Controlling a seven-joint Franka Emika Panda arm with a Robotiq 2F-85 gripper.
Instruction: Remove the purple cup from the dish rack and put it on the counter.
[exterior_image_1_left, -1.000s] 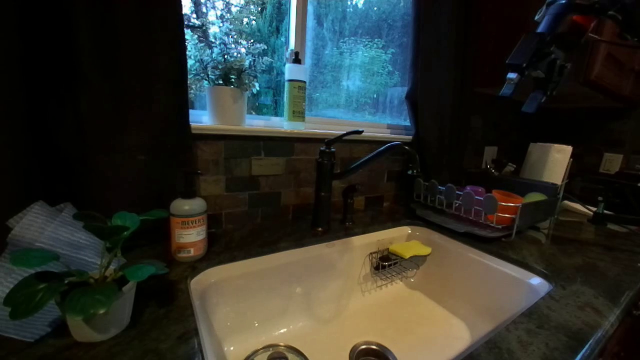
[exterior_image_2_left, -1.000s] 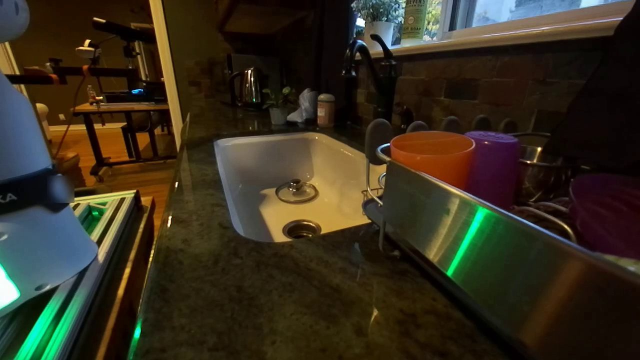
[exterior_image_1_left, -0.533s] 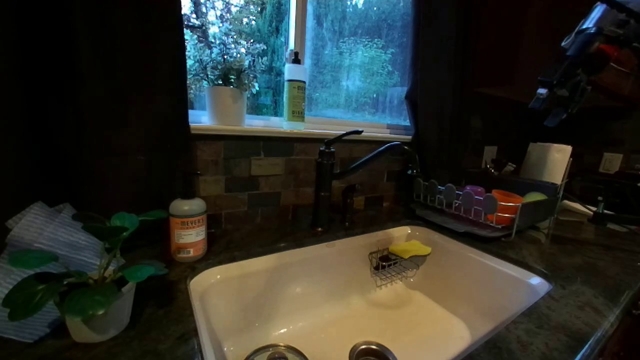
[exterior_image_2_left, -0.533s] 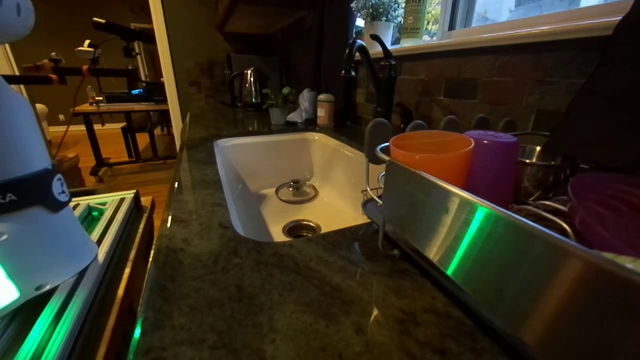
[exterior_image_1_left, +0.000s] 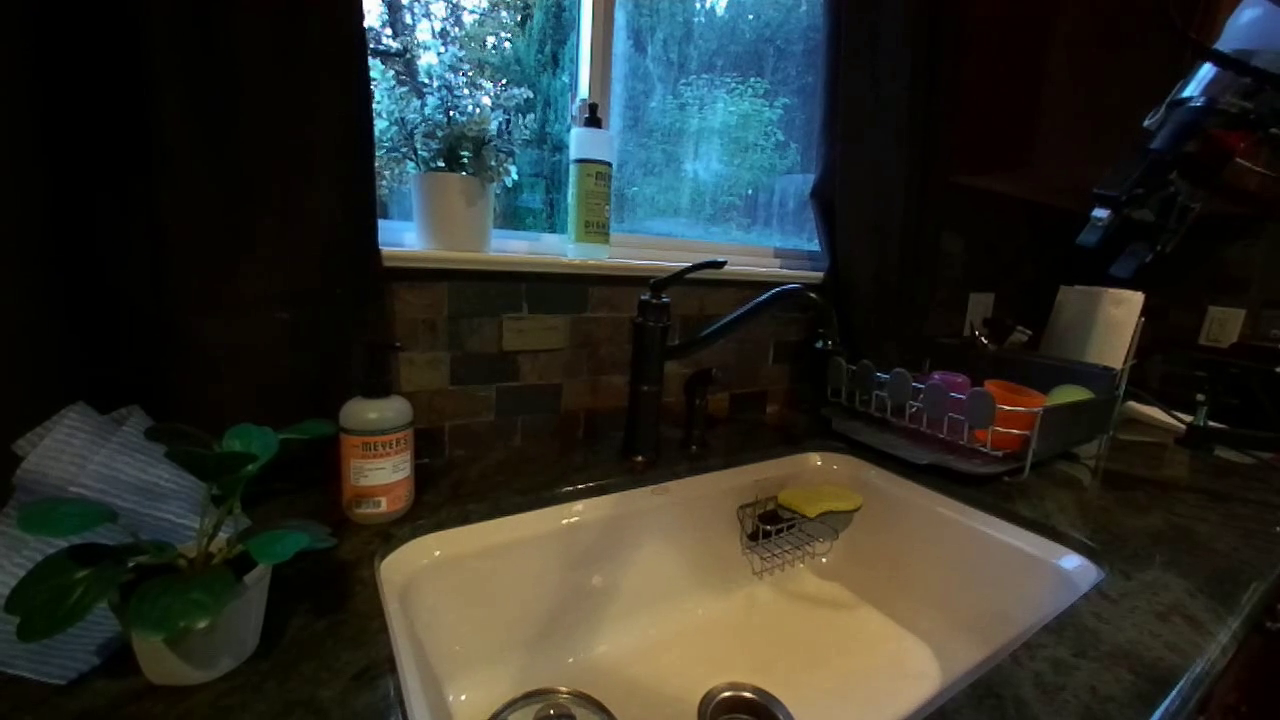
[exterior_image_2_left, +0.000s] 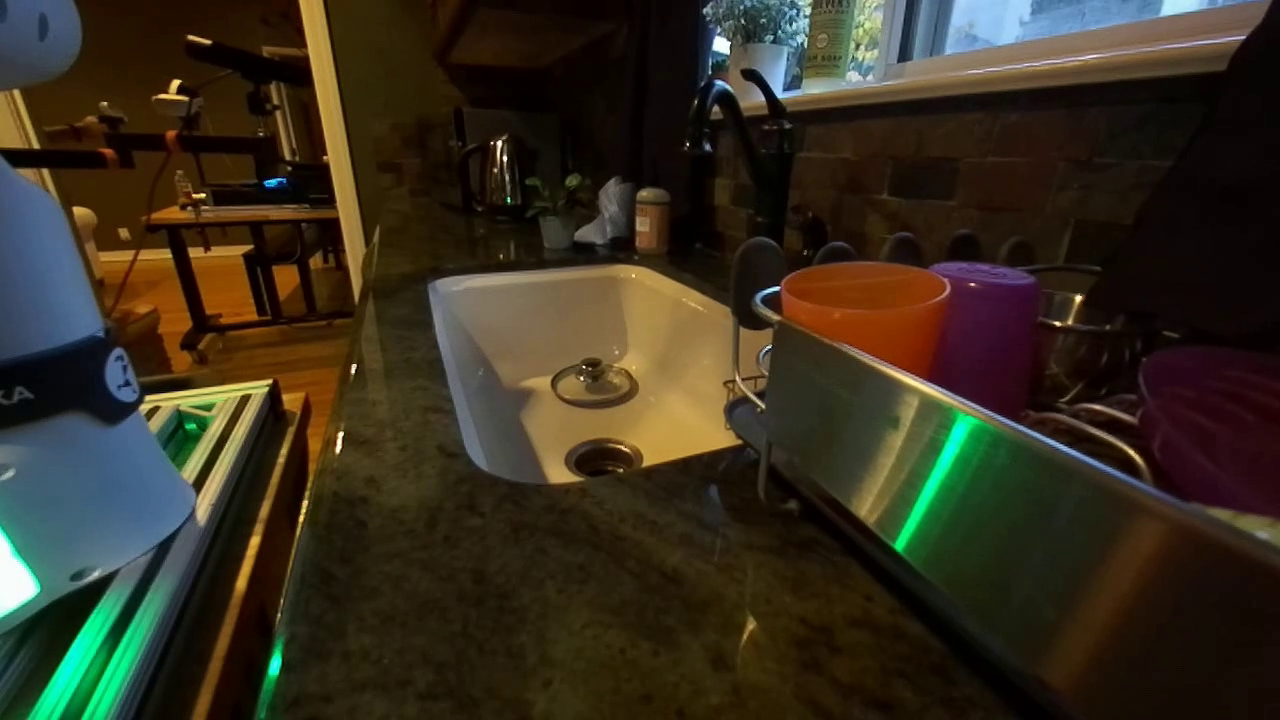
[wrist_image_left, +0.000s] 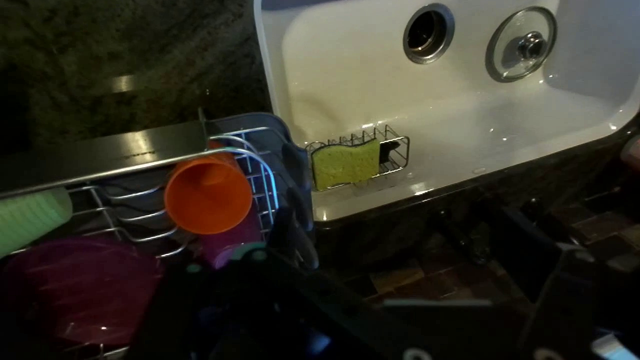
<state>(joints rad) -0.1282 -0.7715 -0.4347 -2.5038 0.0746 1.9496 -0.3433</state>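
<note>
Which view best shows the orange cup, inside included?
The wrist view: it looks down into the orange cup, so the whole mouth and much of the inside show. Both exterior views show it from the side, partly behind the dish rack, with little of the inside.

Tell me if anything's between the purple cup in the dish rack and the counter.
Yes. Toward the counter in the foreground of an exterior view, the orange cup stands close beside the purple cup; then comes the steel side panel of the dish rack. A straight lift first would likely clear both.
</note>
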